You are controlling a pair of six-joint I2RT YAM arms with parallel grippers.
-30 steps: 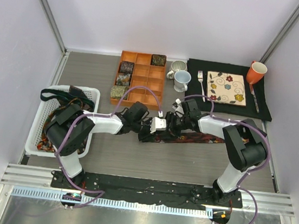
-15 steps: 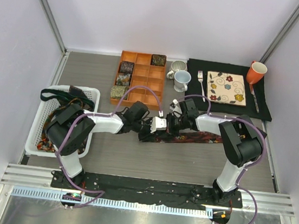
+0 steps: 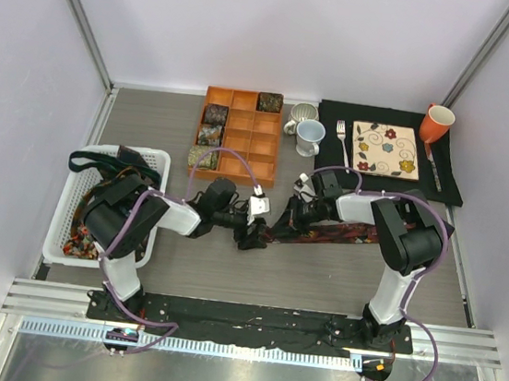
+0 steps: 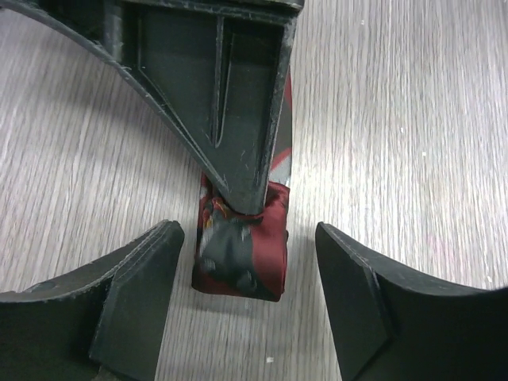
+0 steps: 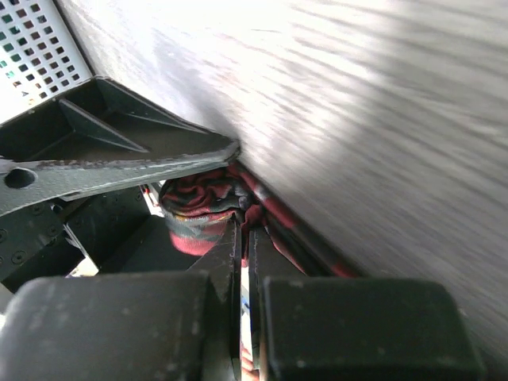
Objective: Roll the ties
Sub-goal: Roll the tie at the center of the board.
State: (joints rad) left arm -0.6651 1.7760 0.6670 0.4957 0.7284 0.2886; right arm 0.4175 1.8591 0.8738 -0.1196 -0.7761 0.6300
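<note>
Straddling the rolled end of the maroon tie [image 4: 238, 274], my left gripper [image 4: 248, 238] stands wide, neither finger touching it. My right gripper [image 5: 244, 234] is pinched tight, tips dug into the roll. The unrolled length lies flat on the table [image 3: 225, 275], under my right arm.

top: overhead, whole table [image 3: 318, 277] | 2 wrists: close, opposite sides | shared: maroon tie [image 4: 238, 266]

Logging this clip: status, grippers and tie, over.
Left gripper open, straddling maroon patterned fabric necktie's rolled end. Right gripper shut, tips pressing that roll. Rest of tie flat on grey table. Right gripper inside left's gap.
</note>
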